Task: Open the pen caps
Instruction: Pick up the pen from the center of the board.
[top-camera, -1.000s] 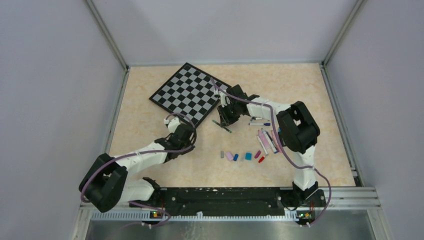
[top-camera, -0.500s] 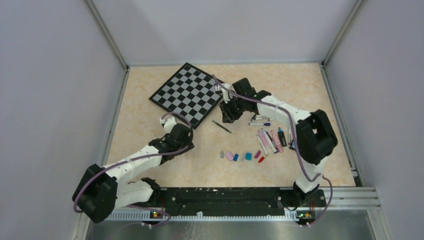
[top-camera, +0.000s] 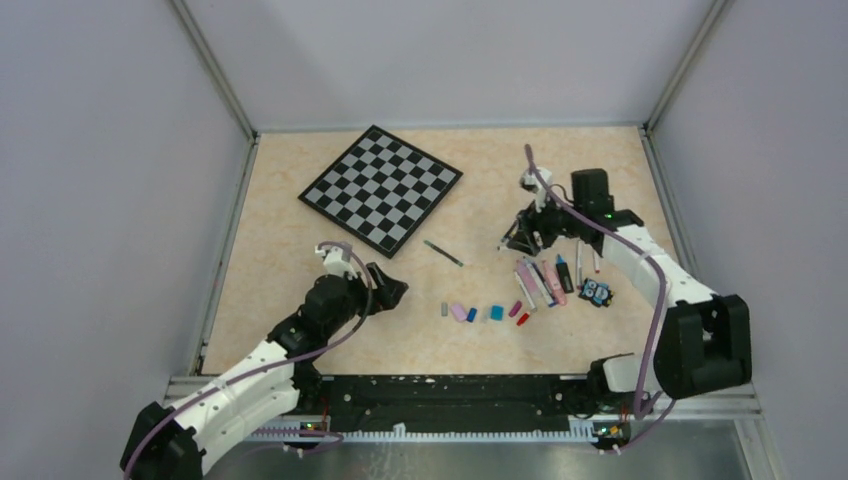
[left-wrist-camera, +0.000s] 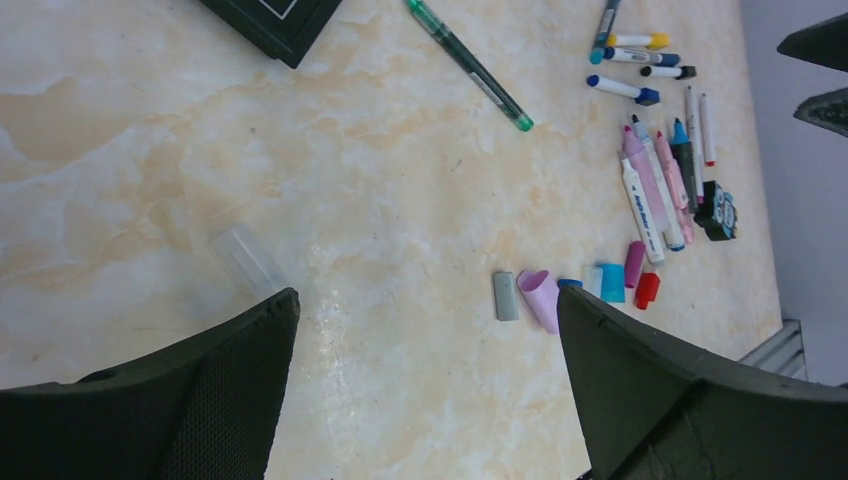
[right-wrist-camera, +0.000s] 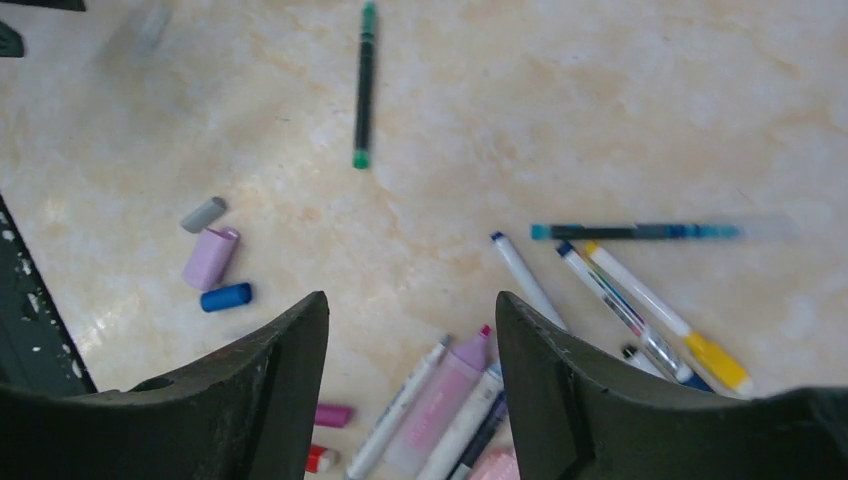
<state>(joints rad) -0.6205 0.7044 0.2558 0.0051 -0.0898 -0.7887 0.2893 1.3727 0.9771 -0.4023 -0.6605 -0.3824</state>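
1. Pen caps (top-camera: 496, 313) are lying loose in a short row on the tabletop (top-camera: 280, 240), close to the near edge and a little right of its middle.
2. Along that row a grey cap (left-wrist-camera: 506, 296), a pink cap (left-wrist-camera: 540, 298), a blue cap (right-wrist-camera: 226, 297), a teal cap (left-wrist-camera: 610, 282), a magenta cap (left-wrist-camera: 634, 263) and a red cap (left-wrist-camera: 646, 290) are resting, several of them touching.
3. A clear cap (left-wrist-camera: 248, 262) is lying by itself, apart from the row on the side toward the left edge.
4. Pink highlighters and pens (top-camera: 545, 280) are lying bunched between the row and the right edge, with thin pens (right-wrist-camera: 660, 308) fanning out on the far side of the bunch.
5. A green pen (top-camera: 443, 252) is lying alone near the middle of the tabletop, between the checkered board (top-camera: 380, 188) and the row.
6. The board is sitting diagonally toward the far left corner.
7. A small black-and-blue figure (top-camera: 597, 292) is sitting just beside the bunch, toward the right edge.
8. The left gripper (left-wrist-camera: 426, 294) is hovering above the tabletop on the left of the row, its jaws spread wide and gripping nothing.
9. The right gripper (right-wrist-camera: 410, 297) is hanging over the thin pens, its jaws partly open with nothing between them.
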